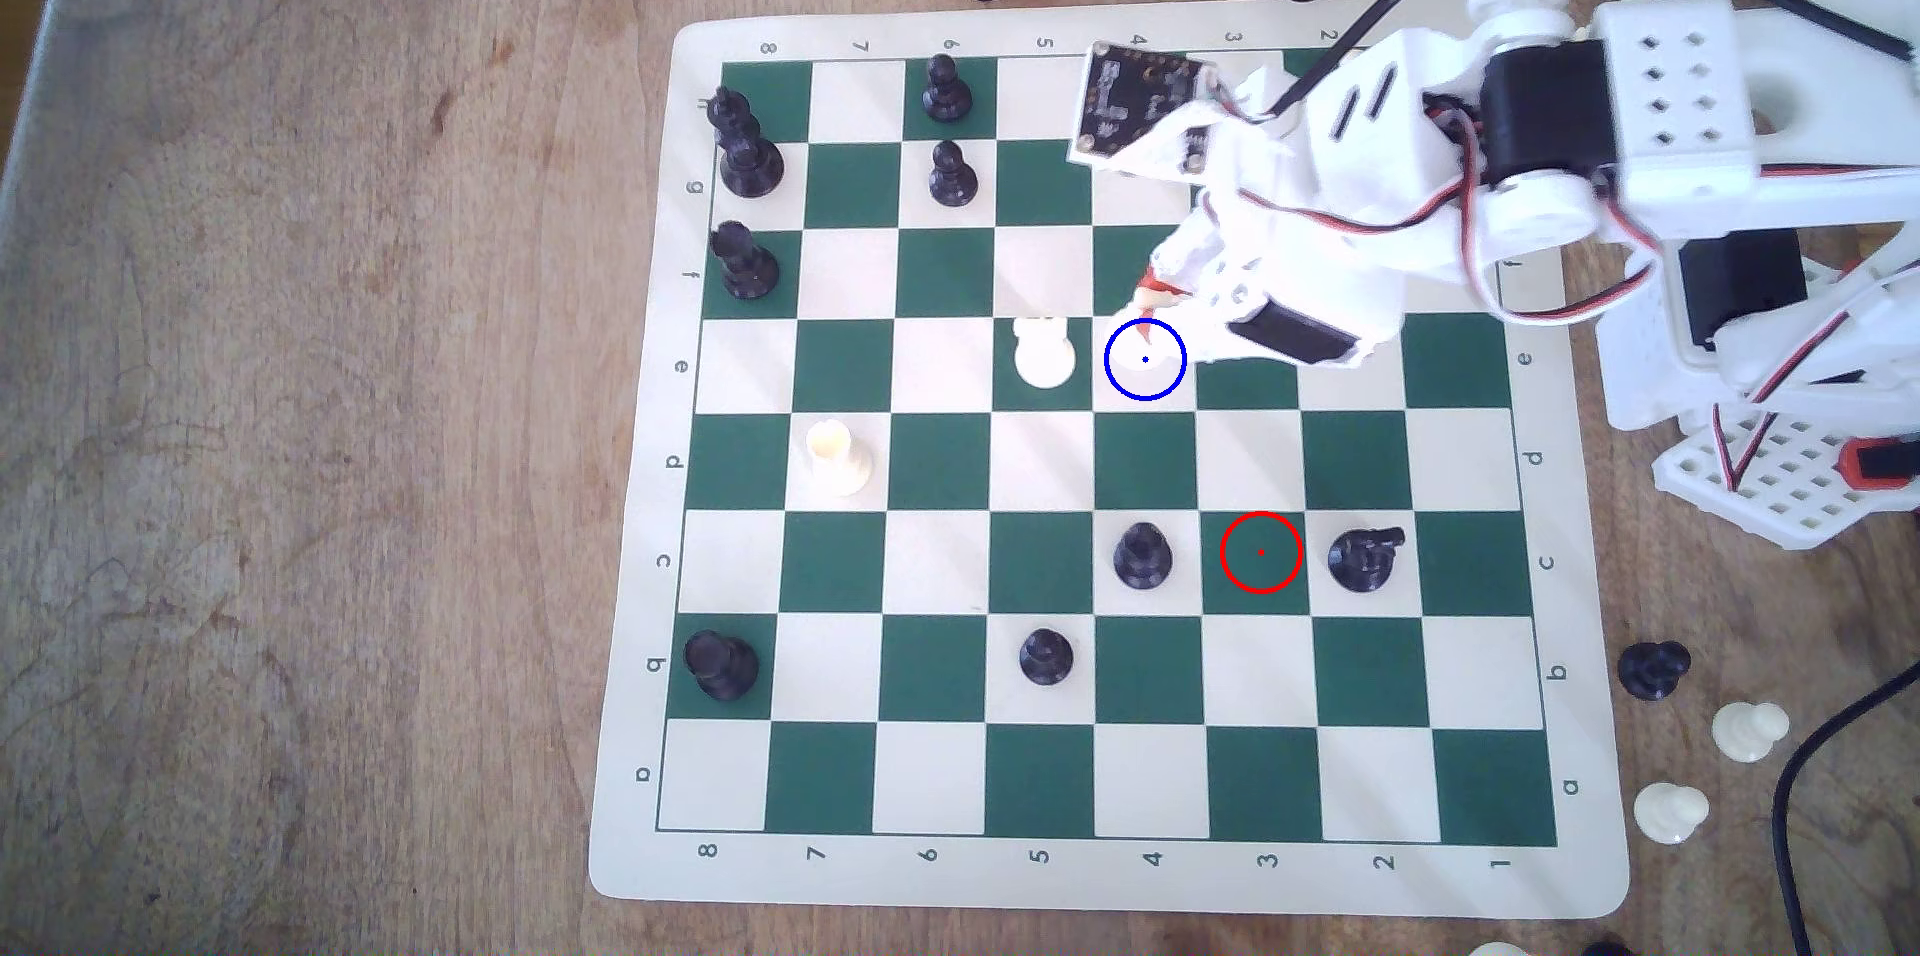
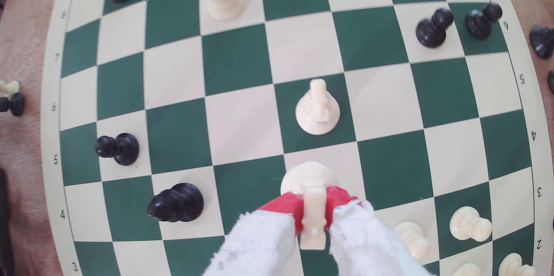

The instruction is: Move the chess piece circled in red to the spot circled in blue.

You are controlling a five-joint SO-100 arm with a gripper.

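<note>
claw clamped on the chess piece circled in red, red pads pinching the upper body from both sides, white cloth wrap behind them. the piece is off its old green square, where the red ring is now bare. in the exterior view the claw tips sit at the top edge of the spot circled in blue, on a cream square. cannot tell if the base is touching the board or just above it.

risks: another white piece stands on the green square next door, at the exterior view's left of the blue spot. if the pads spread wide or the arm drifts that way, it gets clipped or knocked over. letting go while the piece leans or is still off the board could tip it, since the round base is small. claw tips look toward the ring's edge, not centre, so it may land off-centre on the square.

orientation: long axis looks roughly upright, base down toward the board, maybe slightly tilted along the claw. the wrist view sees it from above, round base beyond the pads. snout direction not readable, the pads hide the head shape.
</note>
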